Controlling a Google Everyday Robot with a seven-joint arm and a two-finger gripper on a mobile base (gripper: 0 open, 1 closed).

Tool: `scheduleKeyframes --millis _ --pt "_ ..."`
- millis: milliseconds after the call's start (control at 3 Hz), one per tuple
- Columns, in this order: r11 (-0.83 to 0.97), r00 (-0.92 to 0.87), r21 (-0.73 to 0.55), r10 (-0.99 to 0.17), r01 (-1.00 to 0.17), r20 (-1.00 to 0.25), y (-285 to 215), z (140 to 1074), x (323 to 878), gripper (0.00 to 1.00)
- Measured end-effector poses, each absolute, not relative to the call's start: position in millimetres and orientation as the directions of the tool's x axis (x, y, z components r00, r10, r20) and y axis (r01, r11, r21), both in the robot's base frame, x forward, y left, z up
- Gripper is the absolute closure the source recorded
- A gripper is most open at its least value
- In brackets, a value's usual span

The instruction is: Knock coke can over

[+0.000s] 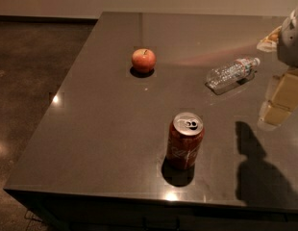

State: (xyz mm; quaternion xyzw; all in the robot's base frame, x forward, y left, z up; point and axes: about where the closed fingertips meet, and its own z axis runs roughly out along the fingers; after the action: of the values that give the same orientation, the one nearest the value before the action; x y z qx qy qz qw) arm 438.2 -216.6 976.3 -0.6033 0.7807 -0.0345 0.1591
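The coke can (184, 141) is red with white script and a silver top with a pull-tab. It stands upright on the dark table (101, 129), near the front edge and a little right of centre. My gripper (279, 105) hangs at the right edge of the camera view, above the table, to the right of the can and well apart from it. It is partly cut off by the frame. Its shadow falls on the table to the right of the can.
A red apple (143, 60) sits at the back centre-left. A clear plastic water bottle (232, 73) lies on its side at the back right. A light finger of my gripper hangs at the far right edge. The floor is to the left of the table.
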Motion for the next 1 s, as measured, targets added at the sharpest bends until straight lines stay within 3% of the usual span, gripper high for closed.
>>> scheduleKeyframes --millis 1000 --pt "0.237 -0.184 -0.188 -0.947 -0.953 -0.262 -208 957 440 0.0"
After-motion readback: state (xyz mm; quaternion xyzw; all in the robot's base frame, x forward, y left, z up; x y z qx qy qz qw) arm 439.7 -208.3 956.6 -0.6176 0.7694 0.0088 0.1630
